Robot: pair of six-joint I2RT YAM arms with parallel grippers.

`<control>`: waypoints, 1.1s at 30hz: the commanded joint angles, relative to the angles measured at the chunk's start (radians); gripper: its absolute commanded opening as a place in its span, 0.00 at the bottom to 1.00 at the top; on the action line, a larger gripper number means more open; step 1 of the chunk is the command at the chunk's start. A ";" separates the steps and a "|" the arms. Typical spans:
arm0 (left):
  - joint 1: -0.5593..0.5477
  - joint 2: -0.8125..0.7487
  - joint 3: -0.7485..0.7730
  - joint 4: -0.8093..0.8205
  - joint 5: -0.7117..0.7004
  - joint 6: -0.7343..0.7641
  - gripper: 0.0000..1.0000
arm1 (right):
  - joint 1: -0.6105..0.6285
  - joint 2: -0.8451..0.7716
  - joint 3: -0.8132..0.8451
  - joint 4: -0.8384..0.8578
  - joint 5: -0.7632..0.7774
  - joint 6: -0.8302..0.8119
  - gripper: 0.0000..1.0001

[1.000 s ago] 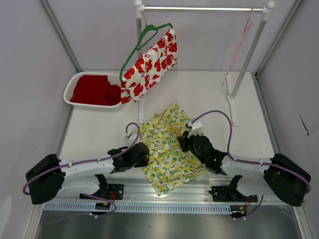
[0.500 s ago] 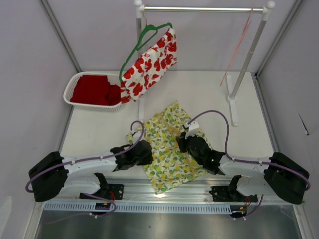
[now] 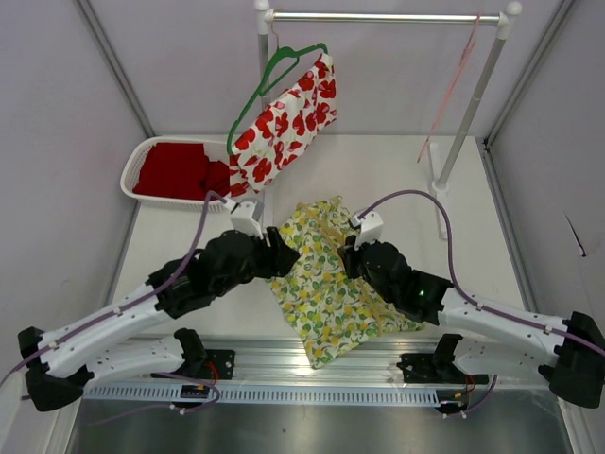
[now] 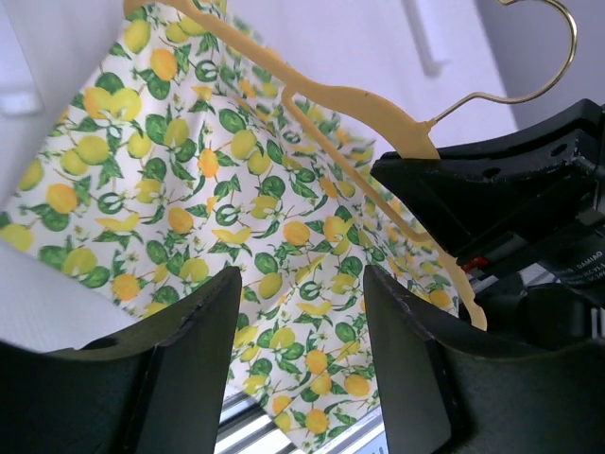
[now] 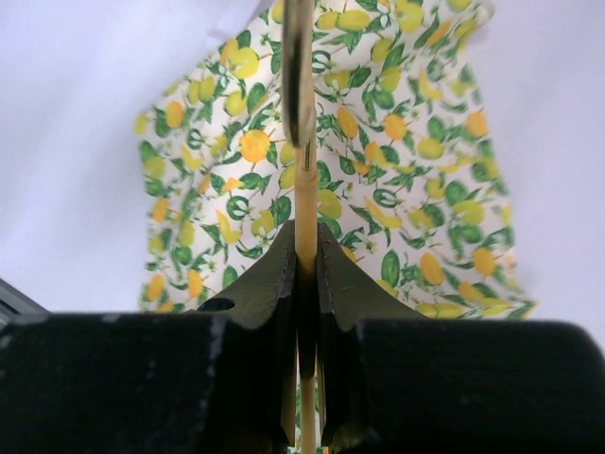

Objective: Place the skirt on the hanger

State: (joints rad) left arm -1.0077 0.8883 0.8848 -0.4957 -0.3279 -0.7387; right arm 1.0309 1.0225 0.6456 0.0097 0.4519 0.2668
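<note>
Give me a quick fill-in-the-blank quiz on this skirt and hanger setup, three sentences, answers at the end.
1. The skirt hanging on the tan hanger is printed with ___.
2. The right gripper is shut on the tan hanger, while the left gripper above the skirt stands ___.
3. The white basket at the back left holds ___ cloth.

Missing words: lemons; open; red.

No legible txt anywhere. Closest: tiny white print (image 4: pixel 579 262) on the right arm's black casing (image 4: pixel 529 189), far right in left wrist view. Too small & blurred to make out letters or nos.
</note>
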 commanded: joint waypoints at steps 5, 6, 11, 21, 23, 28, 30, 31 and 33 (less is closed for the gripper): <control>0.001 -0.120 0.161 -0.165 -0.054 0.088 0.61 | -0.005 -0.024 0.338 -0.203 0.125 -0.101 0.00; 0.001 -0.133 0.169 -0.178 -0.054 0.088 0.61 | -0.009 -0.001 0.374 -0.220 0.123 -0.107 0.00; 0.001 -0.172 0.212 -0.204 -0.053 0.091 0.61 | -0.044 0.088 0.543 -0.258 0.157 -0.156 0.00; 0.000 -0.218 0.246 -0.242 -0.014 0.110 0.61 | -0.284 0.312 0.914 -0.300 0.033 -0.233 0.00; 0.001 -0.222 0.244 -0.242 -0.007 0.110 0.61 | -0.291 0.338 0.934 -0.295 0.028 -0.238 0.00; 0.001 -0.216 0.256 -0.244 0.024 0.124 0.61 | -0.342 0.421 1.074 -0.278 0.005 -0.291 0.00; 0.001 -0.218 0.252 -0.239 0.035 0.133 0.61 | -0.367 0.456 1.112 -0.274 -0.008 -0.294 0.00; 0.001 -0.218 0.256 -0.239 0.036 0.134 0.61 | -0.397 0.471 1.156 -0.274 -0.034 -0.294 0.00; 0.001 -0.215 0.255 -0.238 0.050 0.145 0.61 | -0.426 0.508 1.190 -0.255 -0.062 -0.298 0.00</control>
State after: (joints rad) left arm -1.0077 0.6731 1.0992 -0.7410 -0.3141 -0.6338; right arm 0.6472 1.5074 1.7355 -0.3412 0.4347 0.0025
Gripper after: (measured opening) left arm 0.608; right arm 0.098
